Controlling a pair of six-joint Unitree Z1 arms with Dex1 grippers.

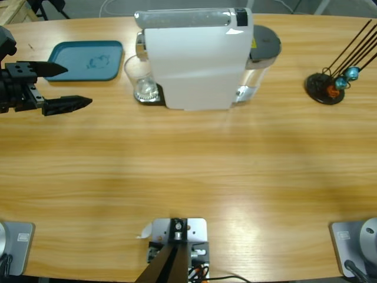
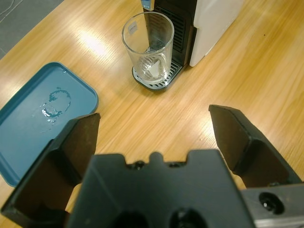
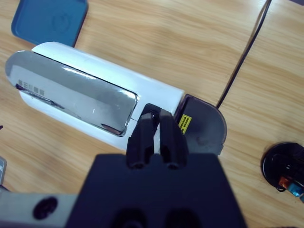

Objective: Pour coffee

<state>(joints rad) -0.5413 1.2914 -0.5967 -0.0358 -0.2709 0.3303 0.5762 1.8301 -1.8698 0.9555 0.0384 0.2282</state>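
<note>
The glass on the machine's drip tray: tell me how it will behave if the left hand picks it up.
The glass is clear and smooth-walled, so it will probably be slippery and fragile under a hard squeeze. It looks nearly empty, so likely light. It is tall on a narrow base atop the grated drip tray, so a sideways nudge from the open left hand could tip it.

A long wooden table (image 1: 188, 165) with pale, streaked grain fills nearly every view, and soft glare lies on its middle. Beyond the table's far edge, grey floor (image 1: 294, 6) shows, with a pale cable (image 1: 112, 7) lying on it and a wooden frame (image 1: 13, 10) at the far-left corner.
</note>
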